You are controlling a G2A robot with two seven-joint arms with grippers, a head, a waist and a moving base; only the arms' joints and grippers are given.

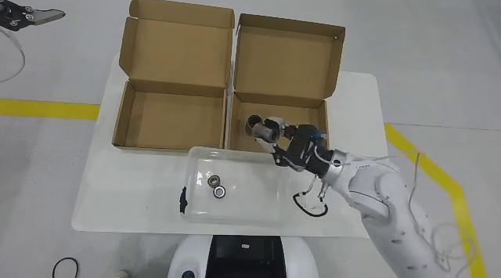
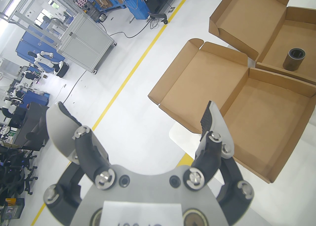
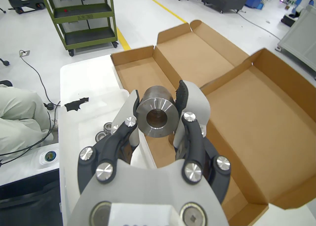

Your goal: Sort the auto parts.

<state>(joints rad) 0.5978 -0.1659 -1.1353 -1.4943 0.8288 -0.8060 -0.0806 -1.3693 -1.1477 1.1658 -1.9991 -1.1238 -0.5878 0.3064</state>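
Note:
My right gripper (image 3: pixel 159 92) is shut on a grey metal cylinder (image 3: pixel 158 115) with a bore through its middle. It holds the cylinder (image 1: pixel 254 125) over the near left part of the right cardboard box (image 1: pixel 313 117), beside the wall shared with the left cardboard box (image 1: pixel 168 117). Two small bearings (image 1: pixel 217 185) lie in the clear plastic tray (image 1: pixel 258 200) in front of the boxes. My left gripper (image 2: pixel 134 111) is open and holds nothing. This left gripper (image 1: pixel 35 16) hangs over the floor, far off the table's back left corner. A dark cylinder (image 2: pixel 295 59) shows in the farther box.
Both boxes have their lids folded open toward the back. A black scrap (image 1: pixel 182 198) lies at the tray's left edge. A black cable loop (image 1: pixel 309 200) hangs over the white table (image 1: pixel 360 98) from the right arm.

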